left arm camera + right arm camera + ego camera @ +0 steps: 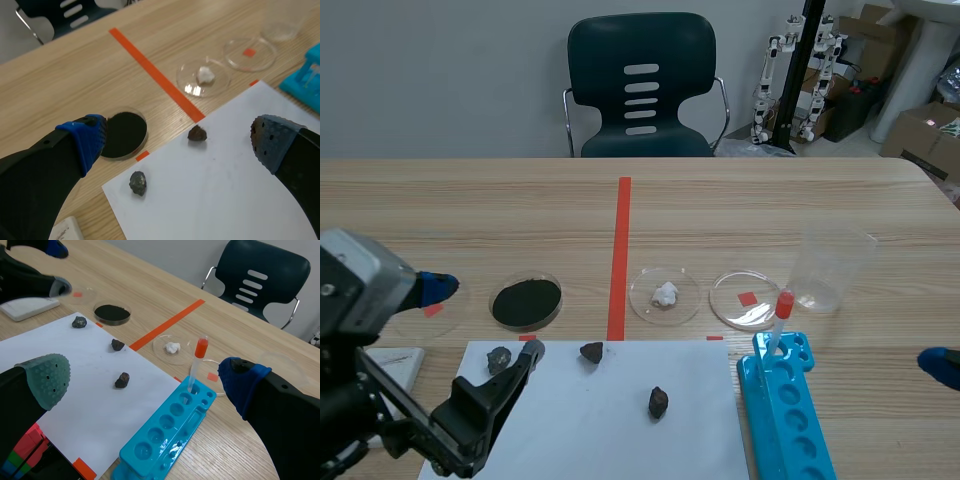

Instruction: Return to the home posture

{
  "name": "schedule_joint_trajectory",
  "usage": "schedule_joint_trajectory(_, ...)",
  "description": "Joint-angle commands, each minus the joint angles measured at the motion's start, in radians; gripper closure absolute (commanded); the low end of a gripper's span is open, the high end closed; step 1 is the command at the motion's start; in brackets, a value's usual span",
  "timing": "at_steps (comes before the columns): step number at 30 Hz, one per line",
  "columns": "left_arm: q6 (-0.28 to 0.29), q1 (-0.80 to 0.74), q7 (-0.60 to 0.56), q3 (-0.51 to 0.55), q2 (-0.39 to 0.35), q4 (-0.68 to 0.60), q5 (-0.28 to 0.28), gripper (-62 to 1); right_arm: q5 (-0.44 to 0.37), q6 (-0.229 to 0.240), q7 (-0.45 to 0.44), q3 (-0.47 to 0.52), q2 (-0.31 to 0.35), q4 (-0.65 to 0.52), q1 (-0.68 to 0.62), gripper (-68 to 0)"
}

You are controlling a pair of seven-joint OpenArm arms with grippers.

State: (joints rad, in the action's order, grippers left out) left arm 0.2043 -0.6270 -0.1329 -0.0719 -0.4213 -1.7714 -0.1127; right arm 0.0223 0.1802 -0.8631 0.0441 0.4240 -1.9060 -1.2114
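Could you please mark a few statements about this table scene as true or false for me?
1. Three dark stones lie on the white sheet. True.
2. The left gripper is shut on a stone. False: it is open and holds nothing.
3. The red-capped tube stands in the blue rack. True.
4. The white lump lies on the white sheet. False: it lies in a shallow clear dish beyond the sheet.

Bright, even indoor light falls from above. The white paper is bright but not washed out. The stones near the left gripper cast short, soft shadows. A small glint sits on the clear dish ahead of it.
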Motion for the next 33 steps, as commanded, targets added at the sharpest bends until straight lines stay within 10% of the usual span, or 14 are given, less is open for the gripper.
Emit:
schedule_joint_trajectory(1,0.005,-0.049,-0.039,0.013,0.011,-0.037,0.005,-60.7,-0.007,0.000,-0.011,0.002,0.003,-0.010,0.001,-62.1)
schedule_joint_trajectory(11,0.126,-0.248,-0.195,0.114,0.020,-0.229,0.065,-62.3,-0.007,0.000,-0.011,0.002,0.003,-0.010,0.001,-62.1)
schedule_joint_trajectory(33,0.132,-0.284,-0.207,0.147,0.091,-0.244,0.136,-62.3,-0.007,0.000,-0.011,0.002,0.003,-0.010,0.001,-62.1)
